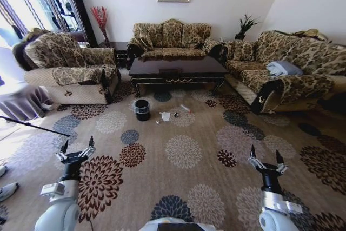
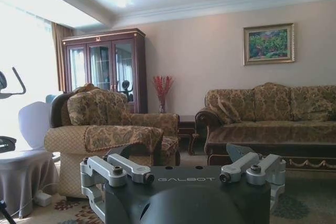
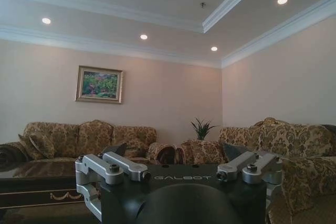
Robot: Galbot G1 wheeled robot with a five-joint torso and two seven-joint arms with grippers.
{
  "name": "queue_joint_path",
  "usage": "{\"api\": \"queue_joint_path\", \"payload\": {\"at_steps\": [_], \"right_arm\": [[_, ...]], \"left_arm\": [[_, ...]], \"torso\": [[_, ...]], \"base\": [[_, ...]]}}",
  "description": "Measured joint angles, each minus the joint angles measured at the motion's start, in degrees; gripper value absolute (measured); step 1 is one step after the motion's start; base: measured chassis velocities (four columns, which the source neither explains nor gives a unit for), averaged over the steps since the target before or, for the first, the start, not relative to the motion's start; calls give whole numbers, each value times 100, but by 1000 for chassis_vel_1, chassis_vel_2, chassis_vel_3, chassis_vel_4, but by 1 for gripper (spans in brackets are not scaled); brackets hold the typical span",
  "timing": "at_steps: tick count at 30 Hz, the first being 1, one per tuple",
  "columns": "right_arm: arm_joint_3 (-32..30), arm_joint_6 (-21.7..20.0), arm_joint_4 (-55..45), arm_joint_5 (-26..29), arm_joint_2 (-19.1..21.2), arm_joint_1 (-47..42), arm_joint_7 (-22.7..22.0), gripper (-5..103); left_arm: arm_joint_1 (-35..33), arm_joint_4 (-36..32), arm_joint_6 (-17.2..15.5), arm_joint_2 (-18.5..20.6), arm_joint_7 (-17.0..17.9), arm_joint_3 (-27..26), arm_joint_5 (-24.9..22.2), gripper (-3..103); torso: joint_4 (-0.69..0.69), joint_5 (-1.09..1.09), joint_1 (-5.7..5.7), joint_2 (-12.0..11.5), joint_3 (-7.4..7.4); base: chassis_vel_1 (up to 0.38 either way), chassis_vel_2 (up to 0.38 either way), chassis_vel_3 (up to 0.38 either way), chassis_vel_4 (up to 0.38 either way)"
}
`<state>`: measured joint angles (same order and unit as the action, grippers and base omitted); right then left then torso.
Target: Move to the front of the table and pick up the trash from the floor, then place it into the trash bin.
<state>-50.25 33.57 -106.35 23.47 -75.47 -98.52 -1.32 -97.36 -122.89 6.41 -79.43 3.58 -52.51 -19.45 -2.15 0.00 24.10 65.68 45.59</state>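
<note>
The table [image 1: 177, 71] stands far ahead on the carpet. In front of it sits the trash bin [image 1: 142, 109], with the trash [image 1: 165, 116] scattered on the floor just beside the bin. The left gripper [image 1: 77, 146] and right gripper [image 1: 265, 156] hover well short of the table, both spread open and empty.

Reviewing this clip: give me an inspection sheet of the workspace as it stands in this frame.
Surface: patterned carpet with floral medallions.
Job's things: table ahead; trash bin on the carpet before its left end; trash scattered on the carpet beside the bin, napkin, bottle, small bits.
Clutter: blue-grey cloth on the right sofa.
Grippers: left gripper and right gripper both open, empty, raised over the carpet, far from the trash.
Cables: white cord and power strip on the floor by the covered stool at left.
Surroundings: sofas, armchair, cabinet, painting.
</note>
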Motion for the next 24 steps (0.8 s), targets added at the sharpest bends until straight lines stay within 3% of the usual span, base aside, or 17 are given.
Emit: {"api": "queue_joint_path", "payload": {"at_steps": [4, 8, 14, 24], "right_arm": [[17, -79, -62, -26, 39, -70, -56, 100], [101, -278, -379, 96, 172, -185, -103, 100], [143, -583, -868, 191, 367, -288, -194, 100], [31, -863, -1586, 327, 582, -525, 263, 100]], "left_arm": [[-80, -143, 10, -32, -51, -22, -111, 100], [-175, -469, 175, 39, -353, -80, -437, 100], [-282, -783, 169, 89, -455, -92, -484, 100], [-479, -1136, 43, 153, -588, -169, -394, 100]], "torso": [[0, 1, 0, 0, 0], [0, 0, 0, 0, 0], [1, 0, 0, 0, 0], [0, -1, 0, 0, 0]], "base": [[0, 0, 0, 0], [0, 0, 0, 0], [0, 0, 0, 0], [0, 0, 0, 0]]}}
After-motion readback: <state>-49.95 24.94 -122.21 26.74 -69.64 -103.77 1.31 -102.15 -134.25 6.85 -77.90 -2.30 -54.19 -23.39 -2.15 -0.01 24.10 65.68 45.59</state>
